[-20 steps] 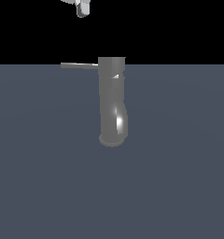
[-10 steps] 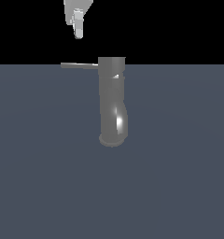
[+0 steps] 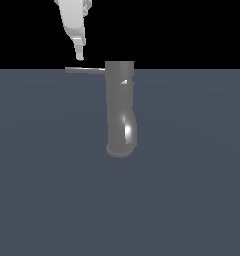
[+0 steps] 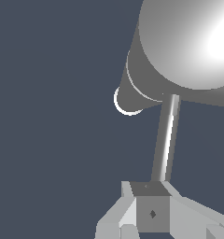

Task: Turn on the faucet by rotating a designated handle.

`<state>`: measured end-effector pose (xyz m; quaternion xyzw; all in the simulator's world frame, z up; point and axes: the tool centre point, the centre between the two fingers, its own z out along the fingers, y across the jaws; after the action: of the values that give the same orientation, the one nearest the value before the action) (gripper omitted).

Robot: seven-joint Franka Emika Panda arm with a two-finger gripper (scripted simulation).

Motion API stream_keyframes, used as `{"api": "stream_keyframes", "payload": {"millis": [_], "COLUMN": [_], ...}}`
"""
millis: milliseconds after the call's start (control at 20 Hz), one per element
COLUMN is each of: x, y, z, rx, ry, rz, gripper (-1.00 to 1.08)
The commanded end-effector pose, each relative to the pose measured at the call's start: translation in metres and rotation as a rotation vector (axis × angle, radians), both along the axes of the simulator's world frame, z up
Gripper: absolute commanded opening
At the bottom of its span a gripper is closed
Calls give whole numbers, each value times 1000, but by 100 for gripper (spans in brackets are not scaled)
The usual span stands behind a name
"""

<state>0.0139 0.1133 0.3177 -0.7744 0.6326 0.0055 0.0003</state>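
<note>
Since half a second ago the gripper (image 3: pixel 80 54) has come lower and a little toward the exterior view's left, and more of the pale arm now shows above it; the faucet (image 3: pixel 120 107) and the handle (image 3: pixel 85 70) have not shifted. Its tip now hangs just above the handle's outer part, with a narrow gap between them in the exterior view. Whether the jaws stand apart or together cannot be told: the exterior view shows only one narrow pale tip, and the wrist view shows the gripper (image 4: pixel 151 210) as blocky grey parts with nothing held between them. On the dark grey surface (image 3: pixel 47 190) the faucet stands about midway between the surface's side edges, its flared foot nearer the camera and its thick tube running up to the far edge. From the tube's top the handle juts level toward the exterior view's left. In the wrist view the handle (image 4: pixel 166 140) runs as a thin bright bar from the faucet (image 4: pixel 188 46) down toward the gripper's body.
</note>
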Motion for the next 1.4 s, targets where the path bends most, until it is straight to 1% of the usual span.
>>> {"api": "stream_keyframes", "payload": {"millis": [0,450,900,1350], "x": [7,19,21,-6], "y": [6,17,19,16], "z": [-9,-30,-33,-33], "rx": [-2,-7,-8,-8], "ry": [-3,-7,-7,-7], "rz": [-45,-139,-151,-151], "gripper": [-100,-100,-100,-100]}}
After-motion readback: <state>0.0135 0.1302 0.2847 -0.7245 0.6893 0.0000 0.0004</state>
